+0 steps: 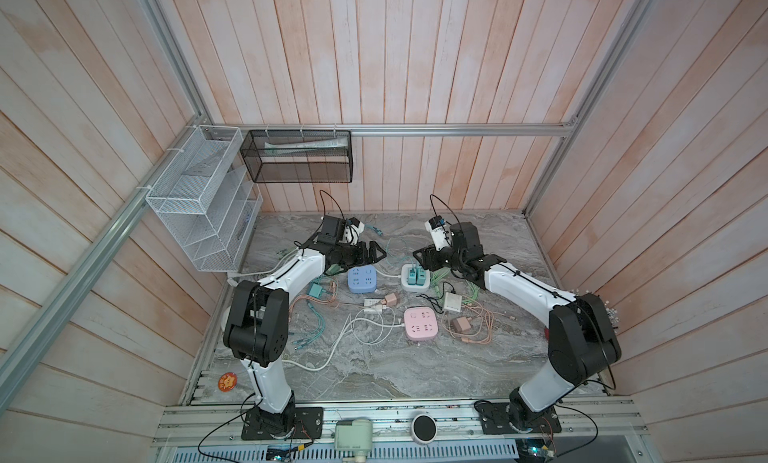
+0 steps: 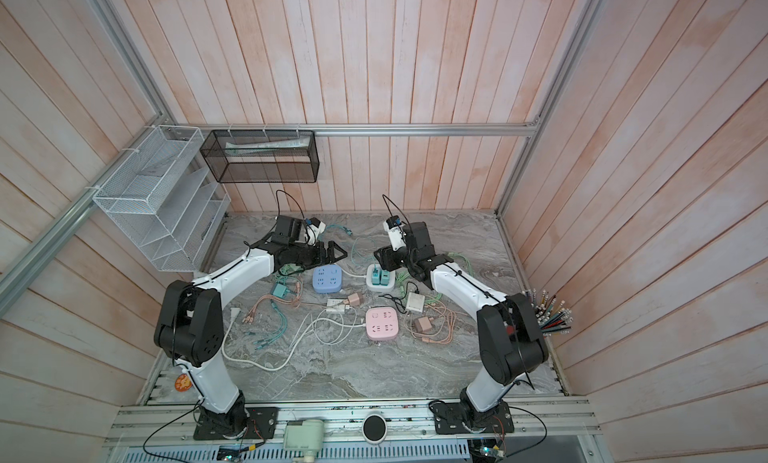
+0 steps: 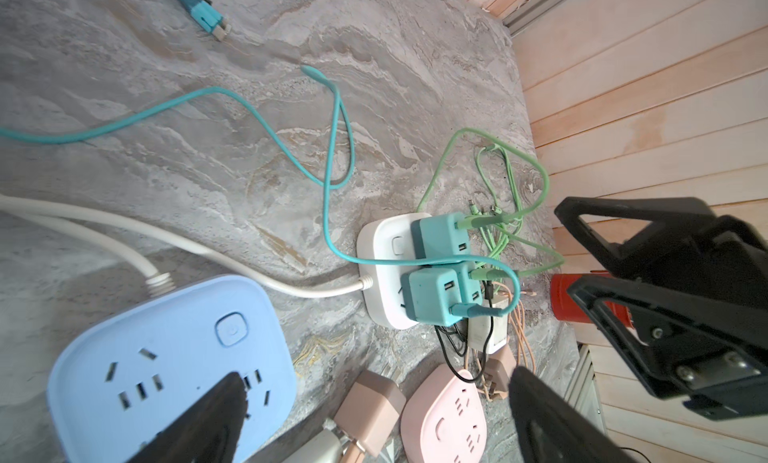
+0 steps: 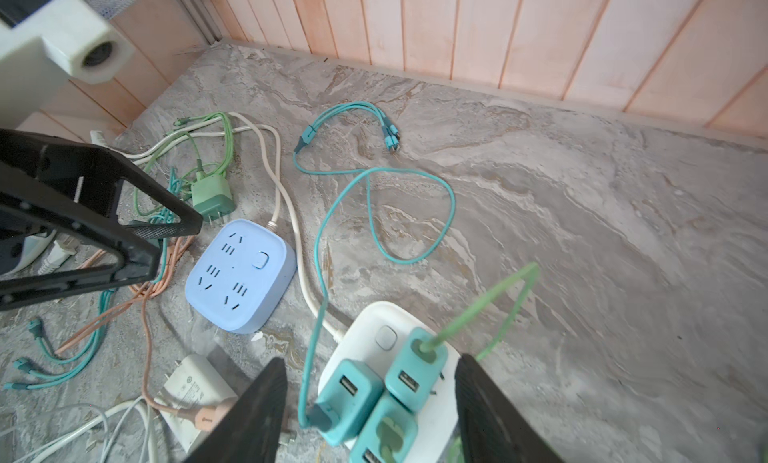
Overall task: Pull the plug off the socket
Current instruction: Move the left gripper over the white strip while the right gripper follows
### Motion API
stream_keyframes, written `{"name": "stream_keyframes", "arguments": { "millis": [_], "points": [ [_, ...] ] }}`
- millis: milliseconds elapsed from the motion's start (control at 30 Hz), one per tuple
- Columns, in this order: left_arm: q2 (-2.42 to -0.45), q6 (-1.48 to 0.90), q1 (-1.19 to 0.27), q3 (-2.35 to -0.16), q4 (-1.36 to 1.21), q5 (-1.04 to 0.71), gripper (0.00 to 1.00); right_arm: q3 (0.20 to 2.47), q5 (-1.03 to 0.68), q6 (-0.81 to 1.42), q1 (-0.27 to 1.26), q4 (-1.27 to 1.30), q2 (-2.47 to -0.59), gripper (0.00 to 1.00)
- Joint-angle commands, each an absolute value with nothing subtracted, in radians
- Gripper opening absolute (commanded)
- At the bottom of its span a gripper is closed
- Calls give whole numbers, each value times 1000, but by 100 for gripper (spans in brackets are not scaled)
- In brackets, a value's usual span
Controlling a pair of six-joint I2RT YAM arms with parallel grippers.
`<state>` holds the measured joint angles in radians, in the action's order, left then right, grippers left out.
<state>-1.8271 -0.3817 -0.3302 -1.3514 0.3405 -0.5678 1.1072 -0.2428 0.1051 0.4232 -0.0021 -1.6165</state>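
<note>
Tabletop (image 1: pixel 374 369) of grey marble, walled by pink planks (image 1: pixel 415 66); left tool (image 1: pixel 379 252) and right tool (image 1: pixel 419 260) both released.

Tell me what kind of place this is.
Probably a robot test booth, not a home: two arms bolted to a rail, an aluminium frame around panelled walls, and a marble-look table strewn with power strips and chargers.

Three socket blocks (image 1: pixel 360 279), three teal plugs (image 4: pixel 353 392) in the white block (image 4: pixel 374 315)
</note>
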Motion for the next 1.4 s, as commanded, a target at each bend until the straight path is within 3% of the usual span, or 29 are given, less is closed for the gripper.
{"name": "stream_keyframes", "arguments": {
  "millis": [0, 400, 633, 867, 1367],
  "points": [
    [-1848, -357, -365, -1378, 315, -519, 100, 1065, -210, 139, 389, 18, -1553, 63],
    [-1870, -267, -465, -1384, 310, -508, 100, 886, -174, 243, 377, -44, -1366, 60],
    [-1881, -192, -526, -1391, 321, -519, 98, 810, -254, 297, 378, -21, -1357, 51],
    [-1917, -134, -561, -1420, 330, -519, 92, 741, -338, 360, 376, 118, -1419, 50],
    [-1997, -83, -581, -1466, 335, -459, 86, 843, -439, 356, 376, 248, -1684, 46]
  ]
}}
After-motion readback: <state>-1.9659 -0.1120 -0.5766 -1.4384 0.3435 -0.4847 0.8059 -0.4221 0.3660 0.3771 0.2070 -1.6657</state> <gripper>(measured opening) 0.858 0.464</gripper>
